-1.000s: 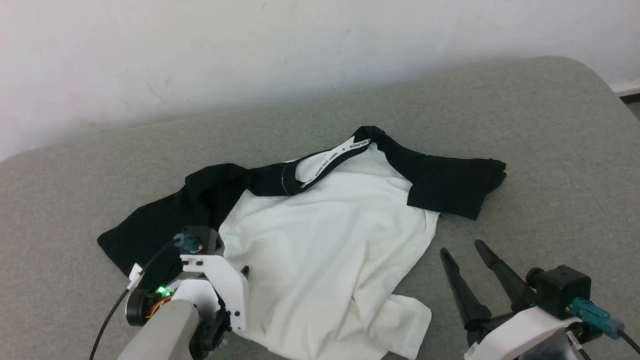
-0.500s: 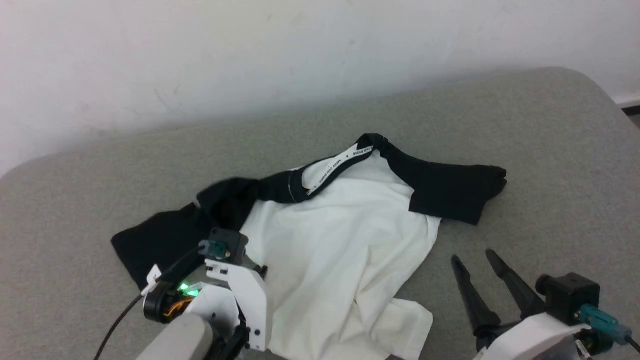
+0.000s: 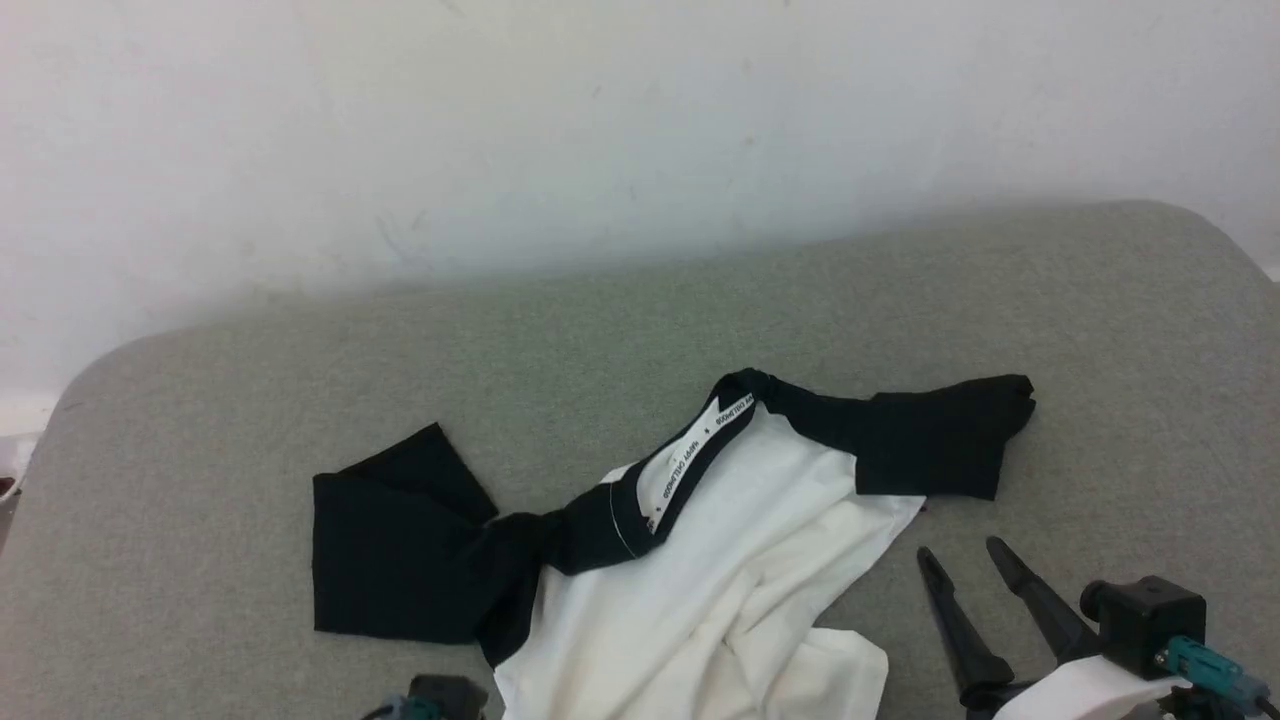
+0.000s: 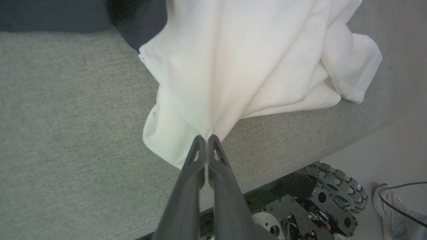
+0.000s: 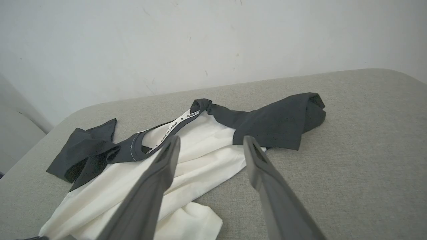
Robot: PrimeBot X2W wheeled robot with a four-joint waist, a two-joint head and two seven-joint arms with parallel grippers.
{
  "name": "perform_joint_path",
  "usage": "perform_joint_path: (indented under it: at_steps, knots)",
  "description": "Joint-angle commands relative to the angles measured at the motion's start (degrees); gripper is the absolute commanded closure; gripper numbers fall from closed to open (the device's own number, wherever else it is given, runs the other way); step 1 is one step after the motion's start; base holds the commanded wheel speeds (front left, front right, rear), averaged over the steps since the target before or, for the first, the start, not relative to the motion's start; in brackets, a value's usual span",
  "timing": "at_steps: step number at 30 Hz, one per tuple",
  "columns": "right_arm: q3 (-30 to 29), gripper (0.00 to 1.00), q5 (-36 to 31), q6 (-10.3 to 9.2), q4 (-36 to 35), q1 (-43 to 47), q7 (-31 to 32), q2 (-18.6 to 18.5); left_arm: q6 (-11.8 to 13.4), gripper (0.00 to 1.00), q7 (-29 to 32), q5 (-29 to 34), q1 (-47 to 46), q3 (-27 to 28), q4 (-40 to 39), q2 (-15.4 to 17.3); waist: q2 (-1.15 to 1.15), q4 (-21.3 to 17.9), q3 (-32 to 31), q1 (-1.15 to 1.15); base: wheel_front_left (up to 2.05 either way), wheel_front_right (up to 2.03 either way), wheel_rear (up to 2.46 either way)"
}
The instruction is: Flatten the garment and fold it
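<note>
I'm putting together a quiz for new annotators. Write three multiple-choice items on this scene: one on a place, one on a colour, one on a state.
1. Where is the right gripper relative to the soft white T-shirt with black sleeves?
A. On its collar
B. Under its hem
C. To its right, over the bare grey fabric surface

2. What colour is the printed neck tape inside the collar?
A. White
B. Red
C. Green

3. What state is the left gripper in?
A. Wide open above the cloth
B. Shut on the T-shirt's white cloth
C. Shut on a black sleeve

Answers:
1 C: in the head view, its spread fingers stand beside the white hem, with grey surface between them and the cloth.
2 A: the tape is a white strip with dark lettering against the black collar.
3 B: in the left wrist view, the fingertips meet with white cloth pinched between them.
</note>
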Motion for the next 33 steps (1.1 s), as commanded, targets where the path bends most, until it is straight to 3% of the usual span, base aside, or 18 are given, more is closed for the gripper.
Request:
perform_joint_path:
  at_steps: [1,2,8,14,19,26,33]
  knots:
    - [-0.2,0.00,-0.6,-0.10,-0.4,0.6,0.1,0.2,0.5,0.70,-1.0,-0.6,0.9,0.5,0.6,-0.7,0.00,0.4,-0.2,0.01,0.00,0.00,0.00]
    - [-0.2,0.00,-0.8,-0.10,-0.6,0.7,0.1,0.2,0.7,0.00,-1.7,-1.1,1.4,0.8,1.3,-1.3,0.00,0.4,-0.2,0.01,0.00,0.00,0.00]
    - [-0.4,0.00,-2.0,-0.10,-1.9,1.7,0.5,0.2,1.4,0.00,-10.7,-1.3,1.6,4.2,2.8,-4.7,0.00,1.0,-1.2,0.01,0.00,0.00,0.00]
    - [-0.8,0.00,-1.8,-0.10,-3.4,2.7,1.1,0.2,-0.3,0.00,-16.0,1.7,-3.4,5.5,3.1,-4.2,0.00,1.9,-1.6,0.01,0.00,0.00,0.00]
    - [-0.4,0.00,-1.7,-0.10,-4.3,1.7,1.3,0.3,-5.4,0.00,-12.7,4.9,-14.2,2.3,6.9,-3.0,0.00,1.9,0.2,0.01,0.00,0.00,0.00]
    - [0.5,0.00,-1.2,-0.10,-4.1,-0.6,1.3,0.3,-13.2,0.00,-5.1,8.4,-29.6,-3.1,18.8,-3.3,0.00,0.1,4.8,0.01,0.00,0.00,0.00]
    - [1.6,0.00,-0.2,-0.10,-2.3,-2.6,0.6,0.3,-17.8,0.00,0.9,9.4,-38.1,-6.1,32.9,-4.2,0.00,-2.0,9.1,0.01,0.00,0.00,0.00]
